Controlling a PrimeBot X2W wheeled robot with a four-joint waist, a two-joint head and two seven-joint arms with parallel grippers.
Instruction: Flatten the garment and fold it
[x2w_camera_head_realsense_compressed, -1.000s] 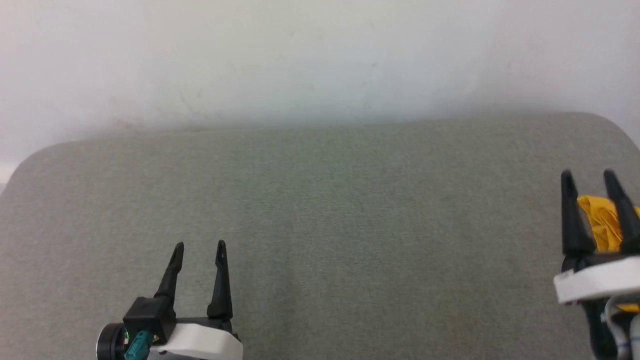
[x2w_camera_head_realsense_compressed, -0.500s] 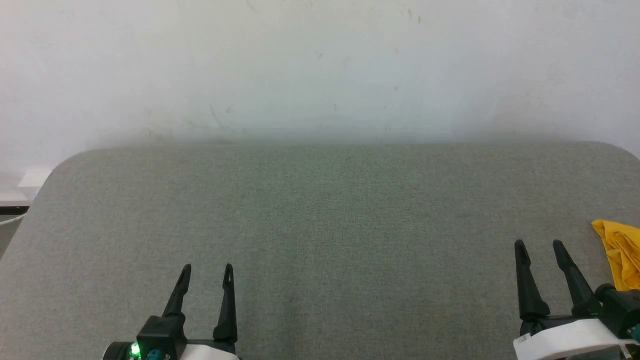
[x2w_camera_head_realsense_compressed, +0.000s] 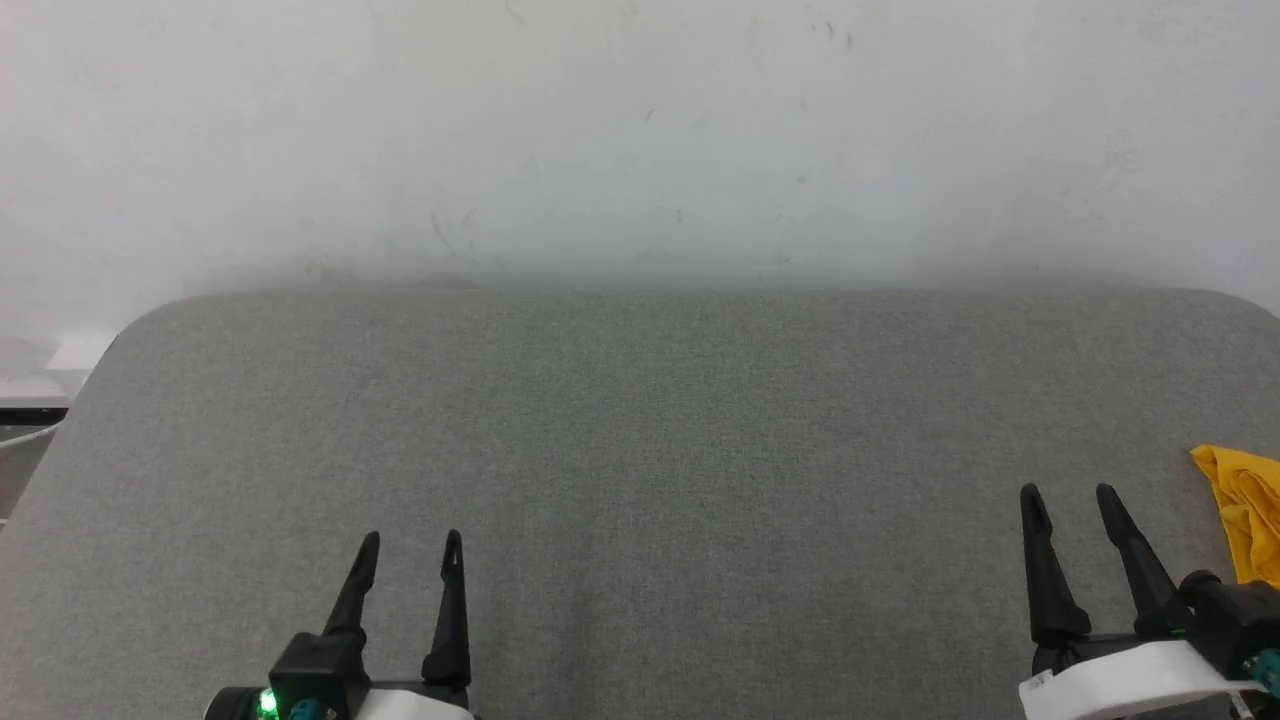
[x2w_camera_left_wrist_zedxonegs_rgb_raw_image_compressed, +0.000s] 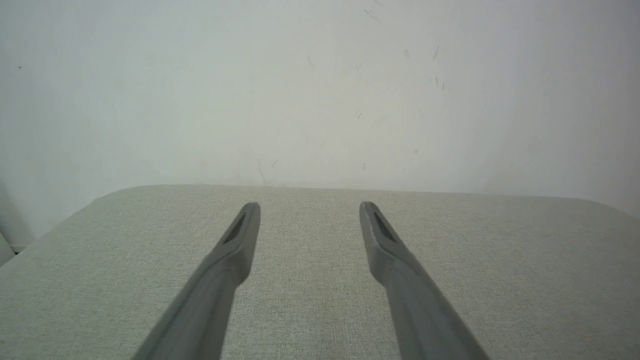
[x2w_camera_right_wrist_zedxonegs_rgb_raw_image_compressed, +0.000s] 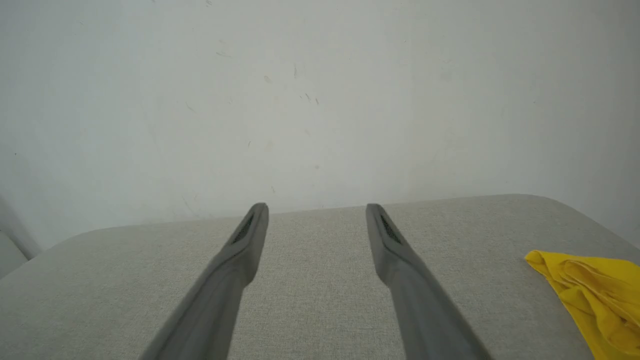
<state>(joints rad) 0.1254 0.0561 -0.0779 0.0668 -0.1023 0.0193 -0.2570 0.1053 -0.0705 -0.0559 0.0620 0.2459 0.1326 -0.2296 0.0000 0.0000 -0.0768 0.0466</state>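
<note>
The head camera is looking forward and down over the grey counter (x2w_camera_head_realsense_compressed: 640, 420) toward the white wall (x2w_camera_head_realsense_compressed: 640, 130), while both wrist cameras are sitting low and close, facing likewise, the right one sharing the garment (x2w_camera_head_realsense_compressed: 1245, 510) with it.

A counter (x2w_camera_head_realsense_compressed: 640, 450) covered in grey-green woven cloth, with rounded far corners, fills the lower head view. Straight behind the counter's far edge rises a plain white wall (x2w_camera_head_realsense_compressed: 640, 130), matt and flecked with small dark scuffs. The light is soft and even, with a faint shadow just above the counter. Past the counter's far left corner sits a small white block (x2w_camera_head_realsense_compressed: 72, 352); what it is cannot be told.
</note>
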